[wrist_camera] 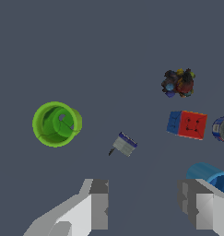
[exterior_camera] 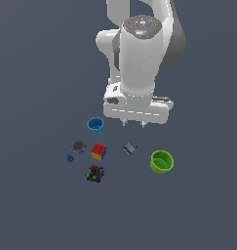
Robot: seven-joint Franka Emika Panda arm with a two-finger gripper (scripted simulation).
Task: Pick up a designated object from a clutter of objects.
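Your target, the lime-green cup (exterior_camera: 162, 161) (wrist_camera: 56, 124), stands upright and mouth-up on the floor at the exterior view's right, well apart from the other items and touching none of them. Bright green, round, sides tapered, open mouth showing a hollow interior; largest of the small pieces. Nothing done on it yet: it sits ungrasped, so the whole approach, grip and lift remain. Nearest neighbour is the small grey-blue box (exterior_camera: 130, 148) (wrist_camera: 125, 144), between the cup and the puzzle cube (exterior_camera: 98, 151) (wrist_camera: 187, 124). The blue cup (exterior_camera: 95, 126) (wrist_camera: 210, 176), the grey round piece (exterior_camera: 78, 146) and the dark lumpy toy (exterior_camera: 94, 173) (wrist_camera: 179, 83) lie further toward the exterior view's left. The gripper (exterior_camera: 133, 123) (wrist_camera: 143, 203) hangs above the floor, jaws spread wide and empty, off to one side of the cup rather than over it.
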